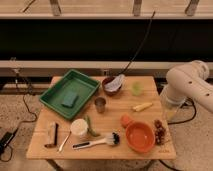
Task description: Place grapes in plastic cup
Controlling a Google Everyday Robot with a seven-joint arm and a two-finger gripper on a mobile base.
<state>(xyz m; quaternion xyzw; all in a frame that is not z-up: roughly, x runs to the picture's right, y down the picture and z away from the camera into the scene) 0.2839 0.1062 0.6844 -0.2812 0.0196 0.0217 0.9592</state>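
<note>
Speckled flooring and a dark wall with pale rails are framing a wooden slatted table (145, 87). Only the smooth, rounded white links of the robot arm (192, 85) are showing, bulging in by the table's right end. The tool itself is lying outside the view, so I cannot tell whether it is open or closed.

Nearest that arm, the grapes (159, 132) are lying on the table's front right corner, a short knobbly cluster of dark red-brown berries just beside a glossy orange bowl (139, 136). A small orange piece (126, 120) is sitting just behind the bowl's far rim.

Farther back on the arm's side, the plastic cup (136, 88) is standing upright, translucent pale green, well apart from the grapes. A yellow banana-like piece (142, 106) is lying between them.

Moving away from the arm, a dark round bowl (112, 86) is sitting beside the cup, with something pale resting in it. A dull grey metal cup (100, 104) is standing near the middle. Beyond it, a green rectangular tray (82, 85) is holding a teal sponge (70, 100). Along the front, a dark-bristled brush (97, 142) is lying flat beside a white round container (79, 127).
</note>
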